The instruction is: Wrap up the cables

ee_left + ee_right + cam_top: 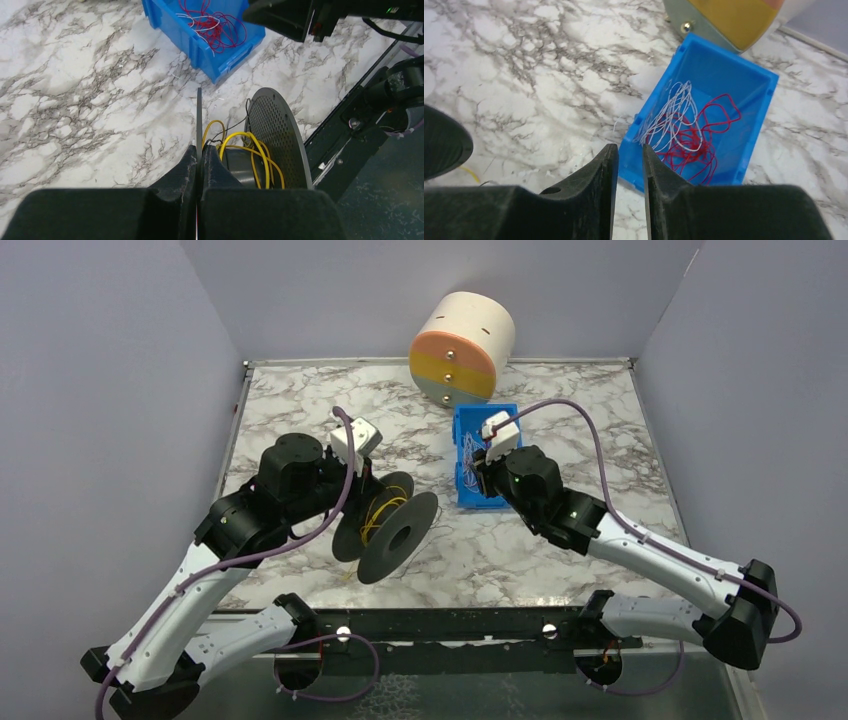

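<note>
A black spool (390, 525) hangs tilted above the marble table, with yellow wire (250, 150) looped round its core. My left gripper (200, 150) is shut on the thin edge of one spool flange (199, 115); the other, perforated flange (277, 135) stands to the right. Thin red cables (696, 145) and white cables (674, 117) lie tangled in a blue bin (754, 130). My right gripper (630, 150) hovers over the bin's near corner, its jaws a narrow gap apart with nothing between them. It shows in the top view (480, 475) at the bin's near end.
A cylinder with orange, yellow and grey-green bands (460, 345) lies behind the blue bin (470, 430) at the back wall. A black rail (450, 625) runs along the table's near edge. Part of a spool flange (444, 145) shows at the right wrist view's left edge.
</note>
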### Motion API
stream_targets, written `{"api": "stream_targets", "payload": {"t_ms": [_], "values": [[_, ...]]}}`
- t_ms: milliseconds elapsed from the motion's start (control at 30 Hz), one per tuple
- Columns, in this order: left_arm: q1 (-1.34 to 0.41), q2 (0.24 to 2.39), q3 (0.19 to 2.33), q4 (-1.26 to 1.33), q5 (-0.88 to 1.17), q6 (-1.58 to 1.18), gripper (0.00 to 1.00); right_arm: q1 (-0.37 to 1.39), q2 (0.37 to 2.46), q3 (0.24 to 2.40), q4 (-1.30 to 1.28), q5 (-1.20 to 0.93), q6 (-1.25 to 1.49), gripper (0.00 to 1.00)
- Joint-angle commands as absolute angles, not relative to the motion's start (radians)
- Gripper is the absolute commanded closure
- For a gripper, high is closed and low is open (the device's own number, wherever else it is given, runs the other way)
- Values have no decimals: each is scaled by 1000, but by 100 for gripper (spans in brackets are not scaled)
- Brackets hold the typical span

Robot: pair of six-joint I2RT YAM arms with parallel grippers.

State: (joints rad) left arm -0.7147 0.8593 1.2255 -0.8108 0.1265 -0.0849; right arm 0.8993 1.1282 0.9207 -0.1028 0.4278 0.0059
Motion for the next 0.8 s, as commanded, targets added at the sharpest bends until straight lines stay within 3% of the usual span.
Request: {"api": "stream_targets", "payload": {"t_ms": [0,533,767], "values": [[-713,843,1307,-769,149,-85,100,897,1075,873,-166,264,159,67],[-713,880,1408,-768,156,-80,100,891,1050,702,-112,-84,299,36],[-713,887,1417,-767,173,-81,100,848,1090,684,-73,-214,276,30]]}}
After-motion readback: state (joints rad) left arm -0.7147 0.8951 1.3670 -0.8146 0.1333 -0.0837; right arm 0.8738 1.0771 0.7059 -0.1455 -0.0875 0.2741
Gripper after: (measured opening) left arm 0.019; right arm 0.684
